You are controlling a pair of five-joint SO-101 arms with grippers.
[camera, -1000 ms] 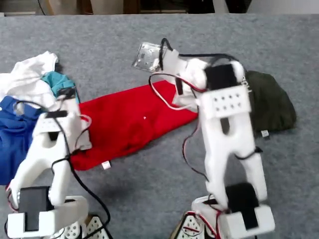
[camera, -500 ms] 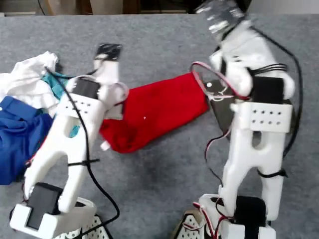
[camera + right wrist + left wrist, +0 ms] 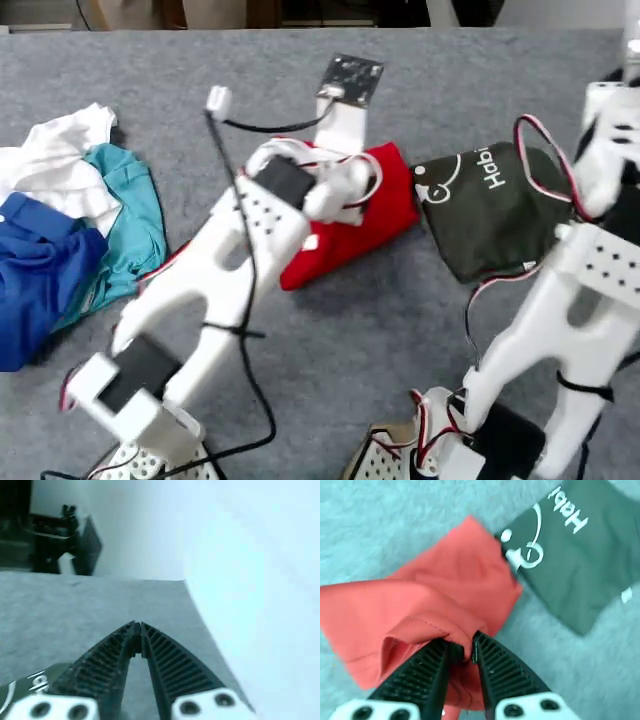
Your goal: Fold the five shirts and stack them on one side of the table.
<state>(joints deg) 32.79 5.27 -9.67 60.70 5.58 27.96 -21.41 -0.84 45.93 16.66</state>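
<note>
Red shirt (image 3: 455, 580) is pinched by the left gripper (image 3: 466, 647).
A fold is held up beside the dark shirt (image 3: 490, 215); the jaws of the right gripper (image 3: 136, 628) are pressed together.

The red shirt (image 3: 385, 215) lies doubled over mid-table, a raised fold pinched in the left gripper (image 3: 467, 647), just beside the dark green shirt (image 3: 495, 215), folded flat with white print up. The white shirt (image 3: 55, 165), teal shirt (image 3: 130, 225) and blue shirt (image 3: 35, 275) lie crumpled together at the left side
</note>
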